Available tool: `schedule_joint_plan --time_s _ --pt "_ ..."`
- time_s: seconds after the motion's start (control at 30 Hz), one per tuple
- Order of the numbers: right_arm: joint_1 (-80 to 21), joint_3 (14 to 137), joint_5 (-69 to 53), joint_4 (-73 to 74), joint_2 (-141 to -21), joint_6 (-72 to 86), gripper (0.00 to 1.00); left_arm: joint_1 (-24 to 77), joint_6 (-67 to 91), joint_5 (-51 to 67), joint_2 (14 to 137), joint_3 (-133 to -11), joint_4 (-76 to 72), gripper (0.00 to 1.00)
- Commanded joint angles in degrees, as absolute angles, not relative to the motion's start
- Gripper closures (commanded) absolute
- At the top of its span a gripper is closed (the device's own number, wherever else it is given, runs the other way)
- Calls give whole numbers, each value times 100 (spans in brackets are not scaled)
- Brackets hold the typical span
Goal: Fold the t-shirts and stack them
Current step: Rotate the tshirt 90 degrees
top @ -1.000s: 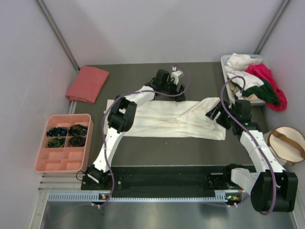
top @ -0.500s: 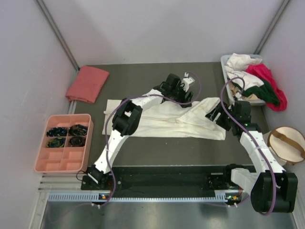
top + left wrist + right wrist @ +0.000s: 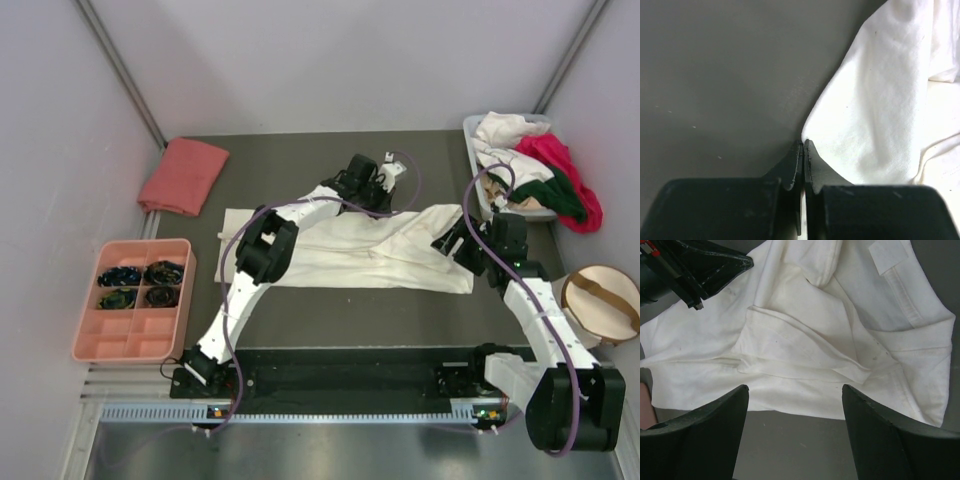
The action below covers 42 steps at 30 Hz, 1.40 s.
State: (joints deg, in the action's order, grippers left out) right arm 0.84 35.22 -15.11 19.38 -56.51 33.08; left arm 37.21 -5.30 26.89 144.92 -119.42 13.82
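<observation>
A large cream-white t-shirt (image 3: 350,255) lies spread and rumpled across the middle of the dark table. My left gripper (image 3: 388,205) is down at the shirt's far edge. In the left wrist view its jaws (image 3: 804,144) are shut, with a sliver of the cream-white t-shirt (image 3: 880,100) pinched between them. My right gripper (image 3: 795,387) stands open just above the near right hem of the shirt (image 3: 815,340), and it holds nothing. A salmon-pink t-shirt (image 3: 183,175) lies folded at the far left. White (image 3: 505,127), magenta (image 3: 560,160) and dark green (image 3: 562,197) shirts are heaped at the far right.
The heaped shirts lie in and over a grey bin (image 3: 470,125) at the back right corner. A pink compartment tray (image 3: 133,330) sits at the left edge. At the right edge lies a round beige pouch (image 3: 600,300) with a tan strap. Walls close in on both sides.
My left gripper has moved right along the shirt's far edge and closed on the cloth. The right arm has stayed where it was, still open.
</observation>
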Motion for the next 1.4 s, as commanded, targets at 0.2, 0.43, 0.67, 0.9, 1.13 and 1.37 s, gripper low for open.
schedule_joint_plan --time_s 0.2,0.43,0.67,0.9,1.13,1.37 --pt "26 3428 -1555 1854 -5502 3305 25 3551 534 2136 15046 -12480 1363 100" --pt "26 3445 -1635 1846 -5502 3340 25 3016 1906 1382 15223 -12815 950 100" --pt "26 3428 -1670 1820 -5520 3427 25 2330 2847 415 15222 -12806 800 100" --pt "-482 2962 -1767 994 -5756 4060 25 1653 3647 -385 15214 -12902 1072 100" --pt "-2204 3243 -1195 -165 -7082 4842 25 1266 3621 -808 15135 -12947 1494 100" --pt "-3444 4165 -1187 -1195 -8937 5405 25 923 3604 -1037 14880 -12639 1714 100"
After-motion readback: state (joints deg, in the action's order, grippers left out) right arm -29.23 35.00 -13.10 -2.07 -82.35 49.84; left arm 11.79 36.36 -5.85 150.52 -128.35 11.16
